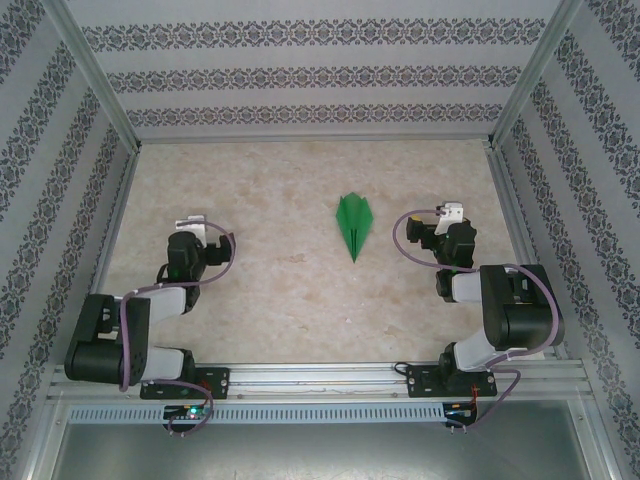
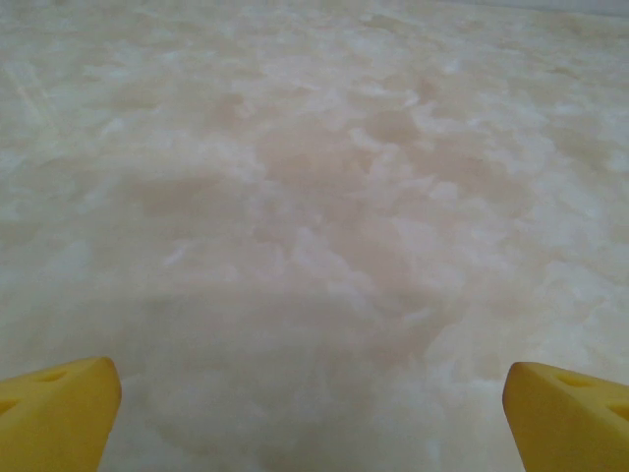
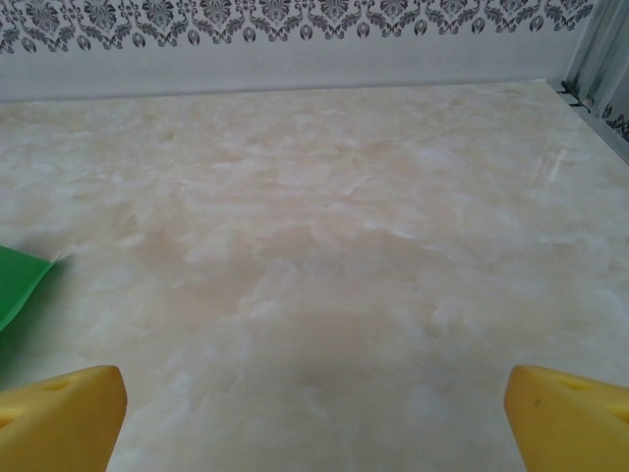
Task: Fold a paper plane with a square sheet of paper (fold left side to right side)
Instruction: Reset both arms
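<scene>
A bright green paper plane (image 1: 354, 225), a slim dart with a centre crease, lies flat on the marbled table (image 1: 280, 290), its point toward the near edge. A corner of its green paper (image 3: 20, 280) shows at the left edge of the right wrist view. My left gripper (image 1: 189, 226) is in motion well to the left of the plane, open, its yellow fingertips (image 2: 59, 413) wide apart over bare table. To the plane's right my right gripper (image 1: 450, 214) is open too, with nothing between its yellow fingertips (image 3: 565, 413).
Patterned walls (image 1: 300, 80) on aluminium posts enclose the table at the back and both sides. A metal rail (image 1: 320, 378) carrying both arm bases runs along the near edge.
</scene>
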You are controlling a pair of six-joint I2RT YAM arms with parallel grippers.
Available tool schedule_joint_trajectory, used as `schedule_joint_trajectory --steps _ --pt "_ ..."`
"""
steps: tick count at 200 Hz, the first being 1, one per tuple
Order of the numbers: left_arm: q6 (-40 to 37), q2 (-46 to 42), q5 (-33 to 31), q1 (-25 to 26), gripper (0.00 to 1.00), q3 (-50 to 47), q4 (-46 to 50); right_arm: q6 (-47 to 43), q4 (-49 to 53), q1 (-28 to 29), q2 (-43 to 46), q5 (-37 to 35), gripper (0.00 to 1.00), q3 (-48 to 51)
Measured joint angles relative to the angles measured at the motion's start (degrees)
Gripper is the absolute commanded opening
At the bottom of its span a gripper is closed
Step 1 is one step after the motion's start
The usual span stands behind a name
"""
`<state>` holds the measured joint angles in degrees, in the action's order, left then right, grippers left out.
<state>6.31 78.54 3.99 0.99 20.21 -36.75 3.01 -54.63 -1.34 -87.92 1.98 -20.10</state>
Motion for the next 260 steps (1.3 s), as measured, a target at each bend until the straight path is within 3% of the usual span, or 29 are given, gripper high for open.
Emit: schedule_joint_trajectory --steps 68,155,183,260 --pt "-2.1 1.0 6.8 0.0 1.00 2.3 -0.9 0.0 0.0 0.1 0.0 -0.1 0.98 0.0" --pt "-6.3 9.7 9.1 -3.0 0.99 3.0 -7.9 0.0 0.0 0.1 0.0 -0.6 0.98 0.0" --pt "-6.4 11.7 9.6 -3.0 0.99 -0.1 -15.7 0.0 0.0 0.1 0.0 -0.7 0.98 0.0" --pt "-6.0 12.4 5.8 -3.7 0.99 0.7 -16.5 0.0 0.0 0.4 0.0 -1.0 0.98 -0.1"
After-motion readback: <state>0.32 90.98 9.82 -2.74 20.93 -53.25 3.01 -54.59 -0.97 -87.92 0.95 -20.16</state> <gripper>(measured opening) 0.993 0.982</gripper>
